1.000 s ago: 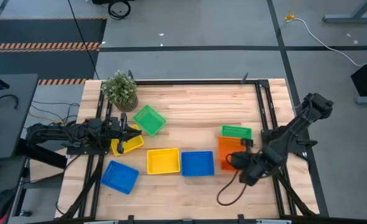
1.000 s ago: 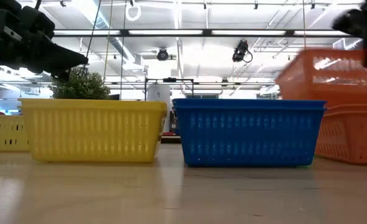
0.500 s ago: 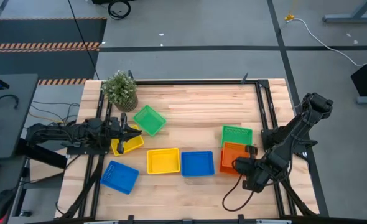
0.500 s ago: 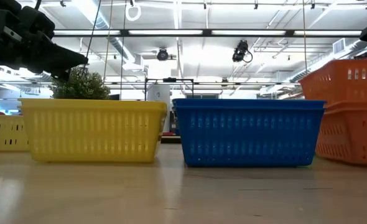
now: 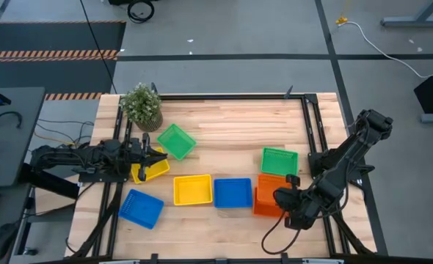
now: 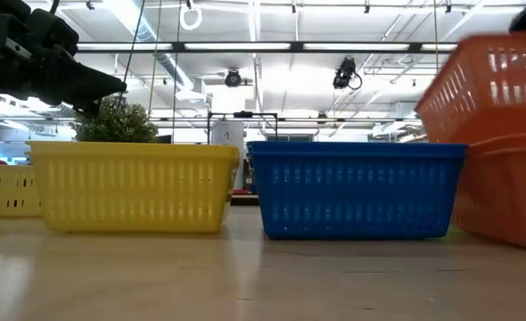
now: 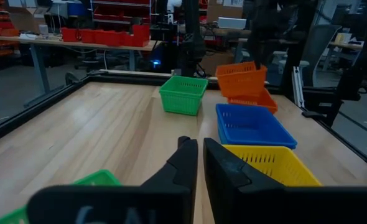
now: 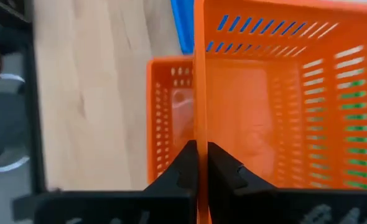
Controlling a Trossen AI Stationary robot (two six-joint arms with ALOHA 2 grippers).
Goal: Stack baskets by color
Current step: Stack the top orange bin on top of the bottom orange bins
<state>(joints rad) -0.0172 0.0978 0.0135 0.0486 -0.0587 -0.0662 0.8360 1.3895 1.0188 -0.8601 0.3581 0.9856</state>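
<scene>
Our right gripper (image 8: 201,163) is clenched on the rim of an orange basket (image 8: 277,93), which hangs tilted over a second orange basket (image 8: 171,118) lying just below the jaws. A blue basket (image 5: 233,192) sits beside them. Our left gripper (image 7: 199,163) seems pressed shut on nothing, with a yellow basket (image 5: 150,169) under its jaws, near the plant (image 5: 142,105).

Table (image 5: 231,121) far half mostly bare; baskets (image 5: 202,189) crowd near half.

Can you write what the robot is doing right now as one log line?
right gripper: shut on upper orange basket rim | over lower orange basket | left gripper: shut, waiting at table's left
</scene>
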